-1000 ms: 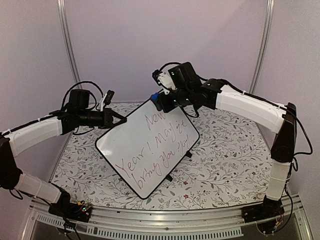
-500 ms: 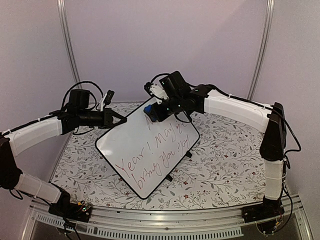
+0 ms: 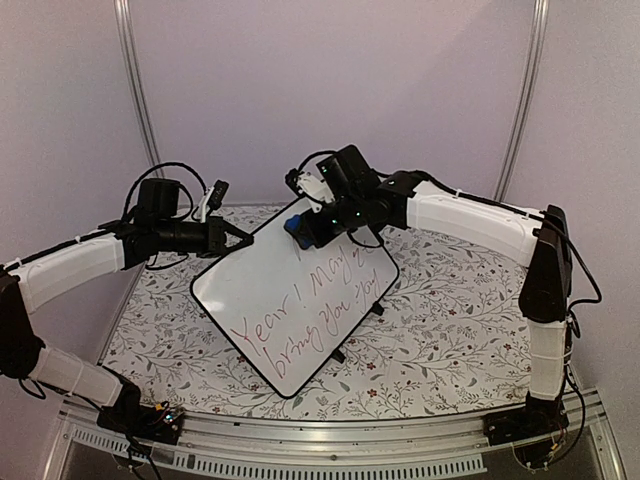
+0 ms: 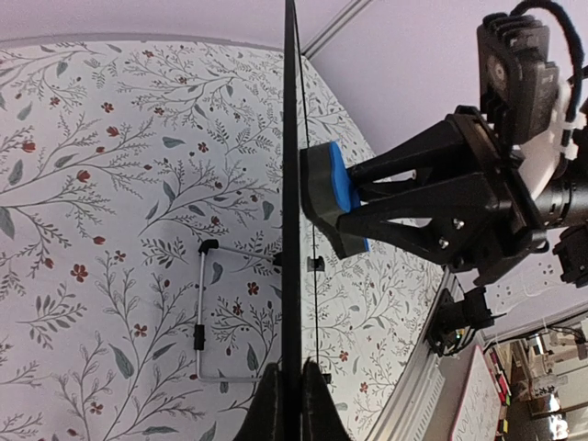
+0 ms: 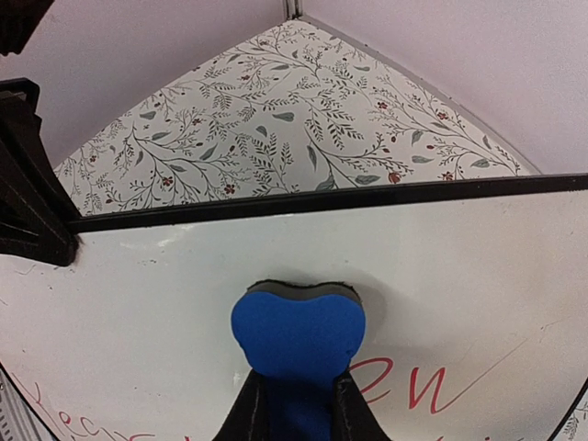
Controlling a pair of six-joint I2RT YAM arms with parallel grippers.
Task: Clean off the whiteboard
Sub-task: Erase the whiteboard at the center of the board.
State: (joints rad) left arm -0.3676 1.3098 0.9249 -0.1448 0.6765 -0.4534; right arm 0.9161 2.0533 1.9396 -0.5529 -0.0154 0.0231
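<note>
Above the floral worktop (image 3: 450, 330), left hand (image 3: 244, 238) pinches the black-rimmed white whiteboard (image 3: 290, 310) edgewise.
Seems light, stiff; right hand (image 3: 308, 226) holds blue foam eraser (image 5: 297, 335).

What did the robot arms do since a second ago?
The right gripper, shut on the blue eraser, swung left and down from the whiteboard's top corner onto its face, over the top line of red writing. The left gripper stayed clamped on the board's edge; the board kept its tilt and the lower lines are unchanged.
</note>
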